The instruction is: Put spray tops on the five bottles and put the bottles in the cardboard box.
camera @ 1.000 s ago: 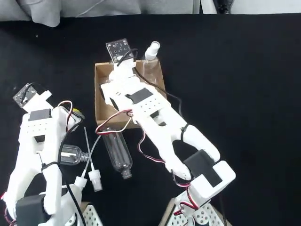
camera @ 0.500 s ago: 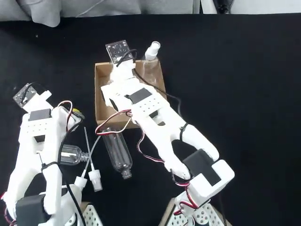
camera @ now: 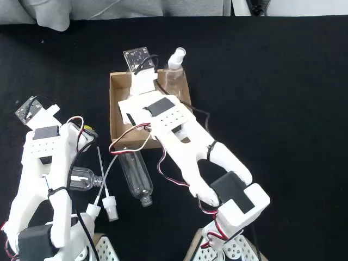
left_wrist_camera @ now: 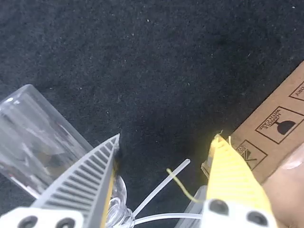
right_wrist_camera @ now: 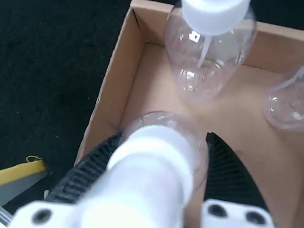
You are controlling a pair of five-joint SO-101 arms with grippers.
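We see right gripper (right_wrist_camera: 159, 154) over cardboard box (right_wrist_camera: 114, 90), jaws open around capped bottle (right_wrist_camera: 164, 137), bottle body on box floor. Second capped bottle (right_wrist_camera: 209, 52) upright in box's far corner, third bottle (right_wrist_camera: 285, 102) beside it, inside box. Left gripper (left_wrist_camera: 166, 140) spread wide, holding nothing, over black table (left_wrist_camera: 142, 57) just outside box corner. Uncapped bottle (camera: 136, 174) lying just beside box wall nearest arm bases. Loose spray top (camera: 110, 207) farther from box.

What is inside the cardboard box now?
A clear bottle with a white spray top and part of another bottle show inside the cardboard box. The right tool has let go of a third capped bottle there, hiding the floor beneath.
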